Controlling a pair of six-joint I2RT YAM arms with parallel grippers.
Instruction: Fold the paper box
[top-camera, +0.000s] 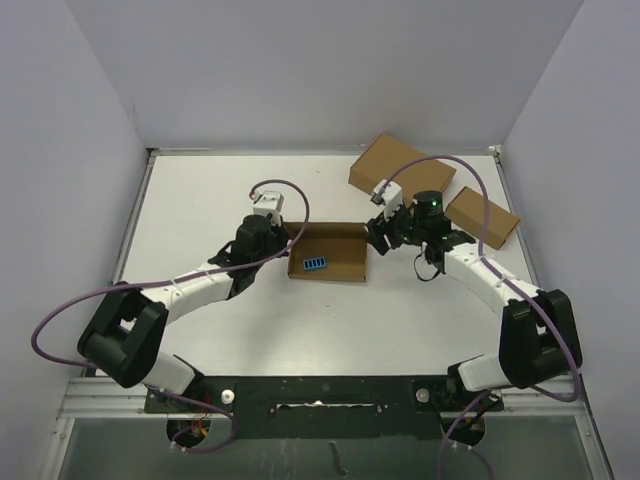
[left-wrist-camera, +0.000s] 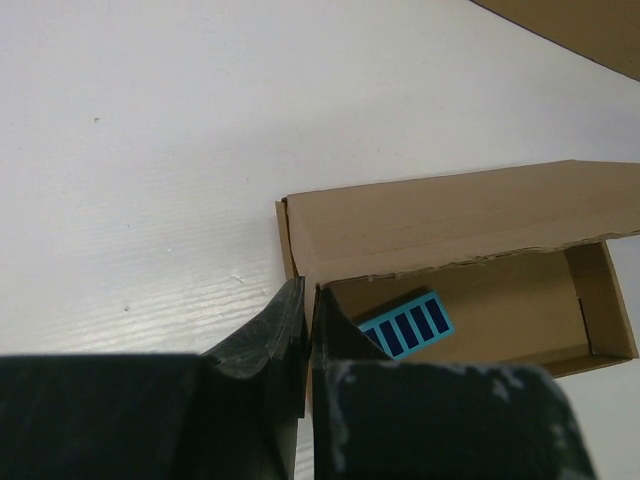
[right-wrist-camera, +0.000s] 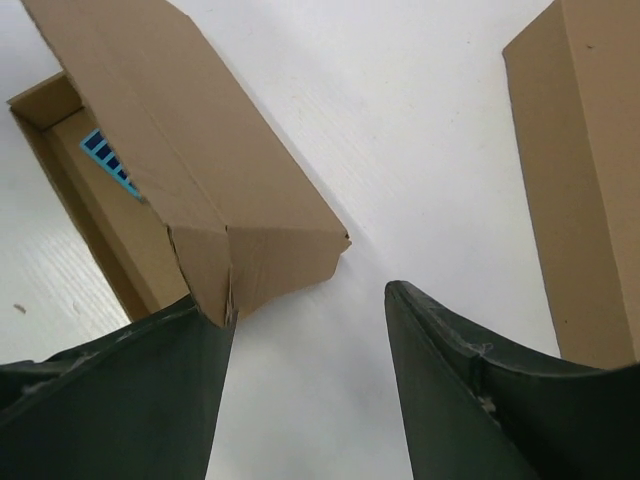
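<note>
The paper box (top-camera: 328, 252), shallow brown cardboard, lies open in the middle of the worktop (top-camera: 200, 190), a blue-striped card (top-camera: 314, 264) inside. The left gripper (left-wrist-camera: 308, 295) pinches its end wall; the right gripper (right-wrist-camera: 305, 295) gapes empty beside it.

The white table (top-camera: 200, 200) has a smooth, slightly shiny top and a thin pale rim (top-camera: 130, 225) along its sides, and it is enclosed by three plain walls of a pale grey-lilac colour: the back wall (top-camera: 320, 70), the left wall (top-camera: 60, 150) and the right wall (top-camera: 590, 120). At the near edge a black plate (top-camera: 320, 385) lies across a silver metal frame (top-camera: 90, 405), with a dull grey panel (top-camera: 320, 455) below it. The light is soft and even, giving only faint shadows.
</note>
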